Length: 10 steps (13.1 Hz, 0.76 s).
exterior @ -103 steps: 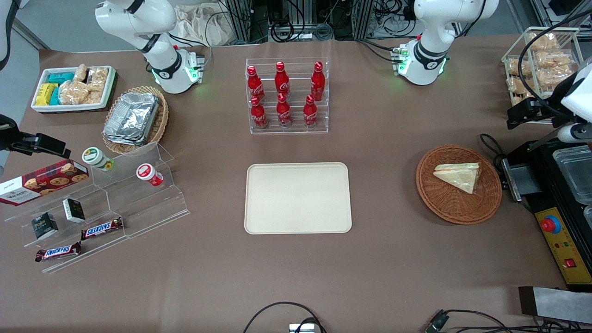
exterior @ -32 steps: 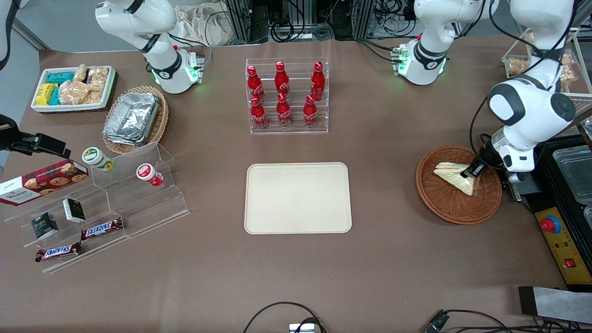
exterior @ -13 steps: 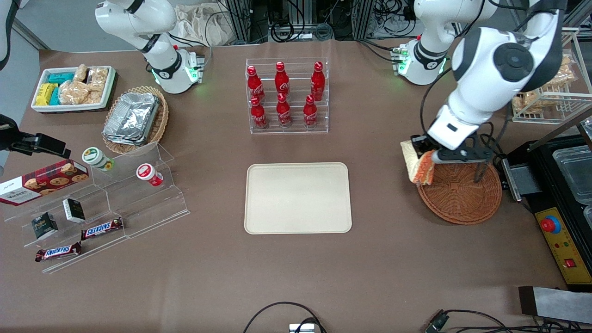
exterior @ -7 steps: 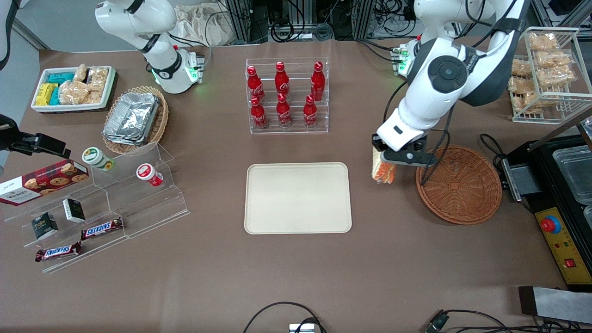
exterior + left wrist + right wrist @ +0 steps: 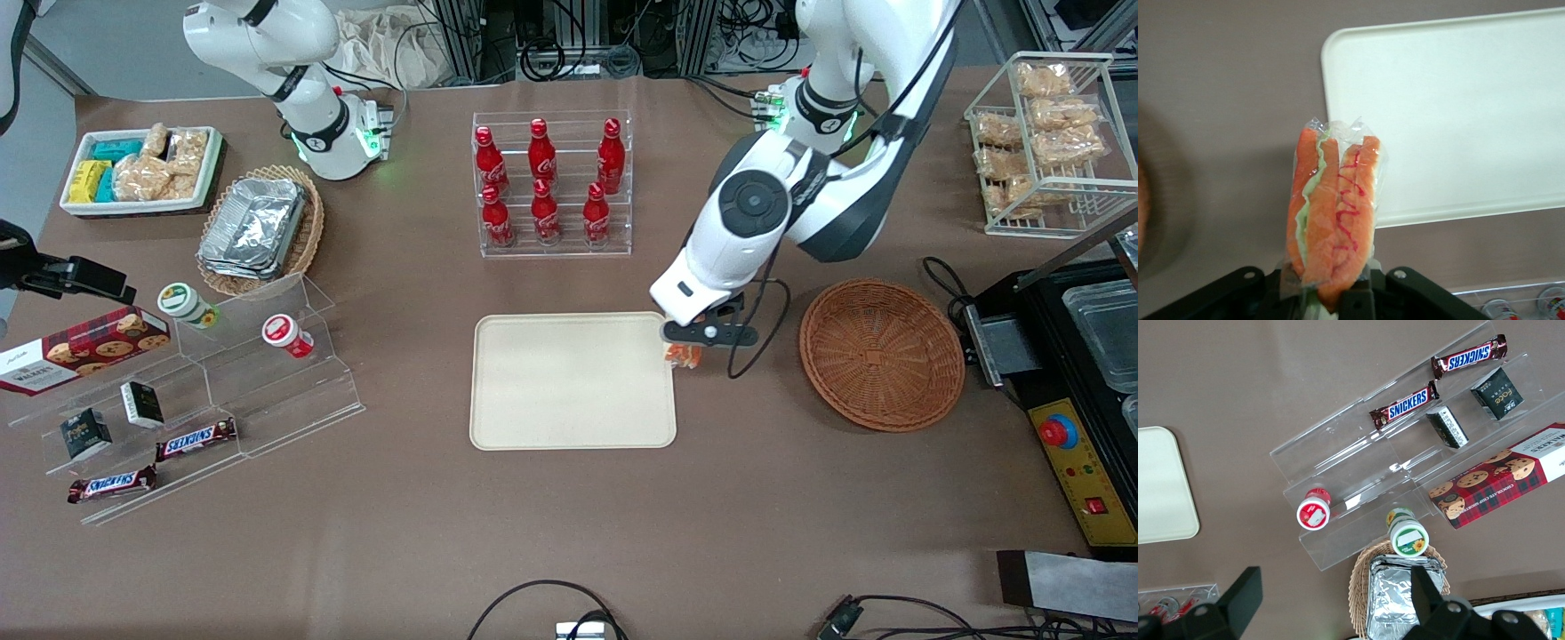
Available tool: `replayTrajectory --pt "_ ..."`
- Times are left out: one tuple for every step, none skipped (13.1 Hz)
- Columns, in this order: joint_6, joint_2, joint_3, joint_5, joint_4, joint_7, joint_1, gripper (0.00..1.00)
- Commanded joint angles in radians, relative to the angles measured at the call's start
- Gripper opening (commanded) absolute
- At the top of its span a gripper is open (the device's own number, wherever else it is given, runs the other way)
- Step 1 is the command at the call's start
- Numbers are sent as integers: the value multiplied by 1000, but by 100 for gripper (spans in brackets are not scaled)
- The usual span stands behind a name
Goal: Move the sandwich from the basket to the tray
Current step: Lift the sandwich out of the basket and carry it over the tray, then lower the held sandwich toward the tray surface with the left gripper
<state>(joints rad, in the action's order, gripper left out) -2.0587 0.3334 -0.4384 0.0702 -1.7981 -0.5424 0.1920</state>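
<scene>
Carrying the sandwich [image 5: 1335, 223] clear of the worktop [image 5: 569, 533], the claw [image 5: 683, 348] grips it by the end nearest the wrist, so that the wrapped triangle hangs with its cut edge of orange and green filling facing the wrist camera. The claw is clenched on the wrap; nothing beneath supports the load. In the front view only a small orange patch of the sandwich [image 5: 684, 356] shows below the claw, at the tray's edge that faces the basket.

Half a second ago the claw and its load hung between tray and basket, over bare worktop; a second ago they were above the basket's rim, and earlier still the sandwich lay flat in the basket. The basket [image 5: 882, 354] is now without contents and lies well apart from the claw, toward the working arm's end of the worktop. The pick and lift are therefore complete, and the transfer is judged nearly finished.

The tray [image 5: 573, 380] lies just beside the claw, its bare cream surface in the wrist view [image 5: 1451, 113] spreading out past the sandwich. The claw has not yet reached the tray's middle. The remaining steps are judged to be a short further travel over the tray, a descent, and a release; since the sandwich hangs on edge, it may tip over when let go.
</scene>
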Motion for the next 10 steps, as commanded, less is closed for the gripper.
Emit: replayTrajectory --pt "15 91 1 49 85 -28 20 12" --pt "9 110 1 54 91 -37 20 12" --pt "-9 125 1 54 92 -50 20 12" --pt "-32 137 1 56 95 -56 21 12" --pt "-47 157 1 59 100 -67 36 12" --pt "-49 176 7 60 117 -71 76 12" --pt "-49 205 10 60 140 -73 83 12" --pt "-49 234 9 62 170 -83 86 12" --pt "-49 257 9 66 190 -87 87 12" --pt "-49 275 7 85 203 -90 89 12"
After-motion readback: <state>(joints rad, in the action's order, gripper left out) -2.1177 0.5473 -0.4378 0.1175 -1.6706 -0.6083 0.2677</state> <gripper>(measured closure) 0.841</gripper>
